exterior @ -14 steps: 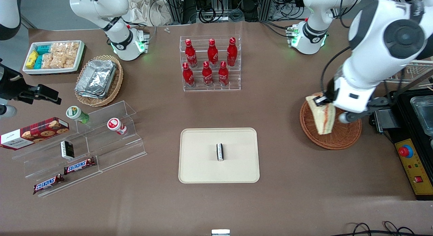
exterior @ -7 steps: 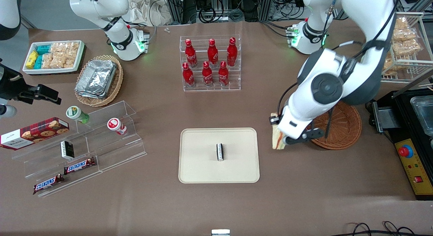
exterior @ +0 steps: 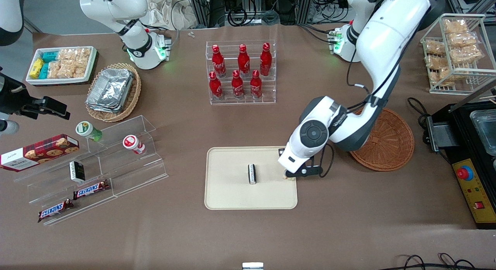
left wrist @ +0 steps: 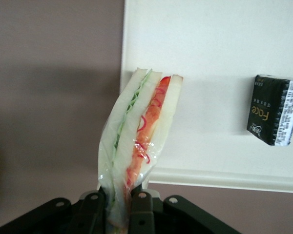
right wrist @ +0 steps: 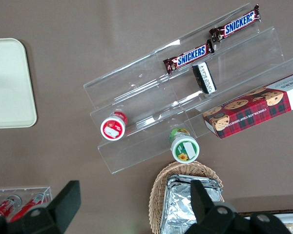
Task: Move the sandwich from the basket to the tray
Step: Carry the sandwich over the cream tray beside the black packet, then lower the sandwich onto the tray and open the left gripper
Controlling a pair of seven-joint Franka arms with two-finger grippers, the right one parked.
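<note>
Sandwich (left wrist: 136, 141) hanging lengthwise from tool (left wrist: 121, 204)

A robotics laboratory arranged as a mock snack shop. Franka arm bases (exterior: 145, 49) are bolted to a brown-covered table (exterior: 248, 231); cable bundles and aluminium framing (exterior: 248, 8) fill the 12 o'clock edge, and a control box with a red emergency stop (exterior: 464, 173) sits at 3 o'clock. Acrylic racks display cola bottles (exterior: 240, 70) and Snickers bars (exterior: 91, 190) as merchandise. The gripper (exterior: 286, 176) hangs at the tray's rim.
</note>
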